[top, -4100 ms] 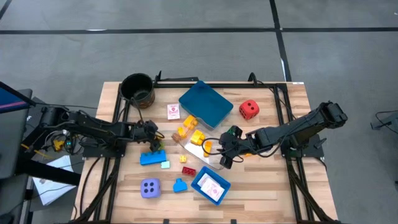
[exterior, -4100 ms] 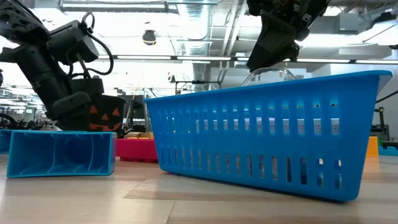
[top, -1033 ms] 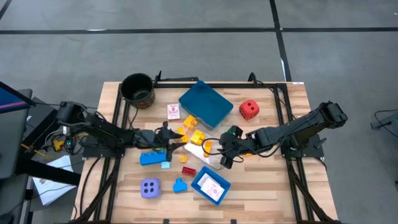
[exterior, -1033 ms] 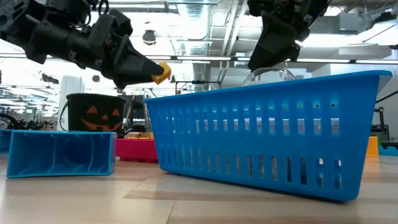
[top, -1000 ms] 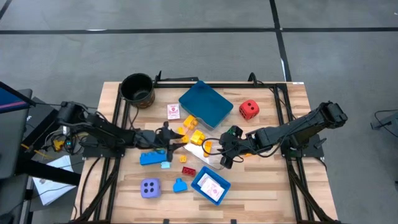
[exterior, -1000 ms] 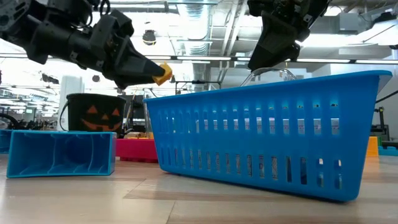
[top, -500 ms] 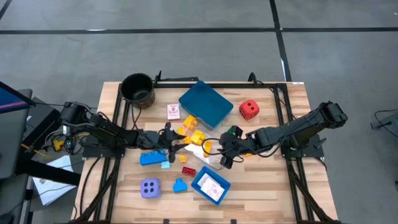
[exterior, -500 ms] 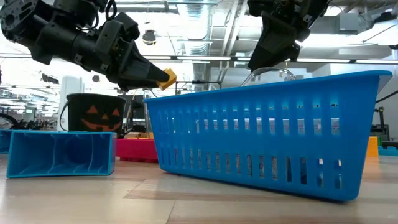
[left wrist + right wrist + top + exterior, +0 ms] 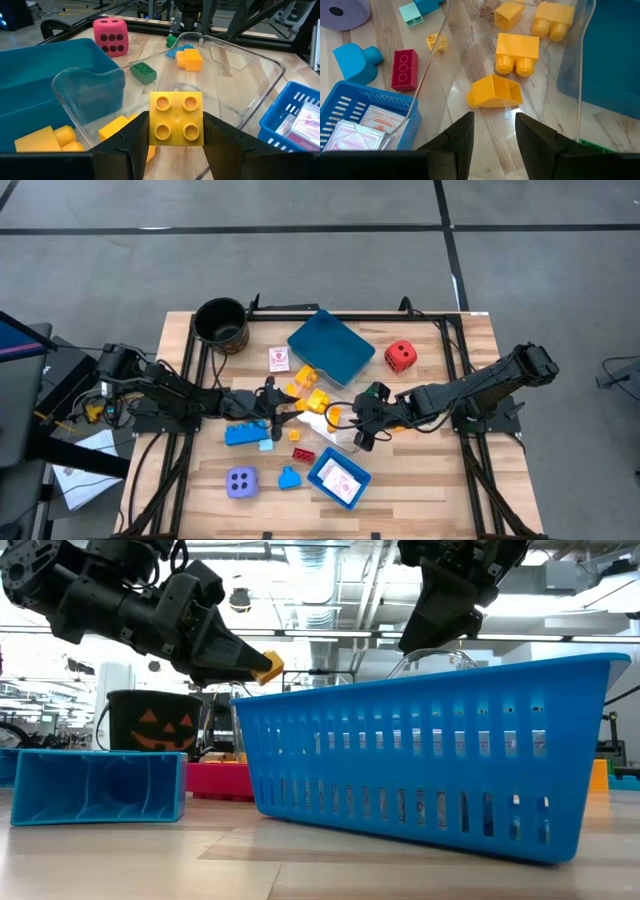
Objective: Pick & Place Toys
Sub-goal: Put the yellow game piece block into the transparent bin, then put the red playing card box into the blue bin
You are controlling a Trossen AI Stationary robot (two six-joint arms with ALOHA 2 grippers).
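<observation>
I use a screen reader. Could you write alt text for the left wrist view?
The left pincer holds a yellow four-stud brick above a clear plastic tray. Beyond lie a pink die, a green brick and a blue bin.

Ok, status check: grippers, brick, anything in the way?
Left gripper shut on yellow brick, raised over the clear tray. Right gripper empty, part open above the clear tray. Loose yellow bricks already in it; drop path open.
</observation>
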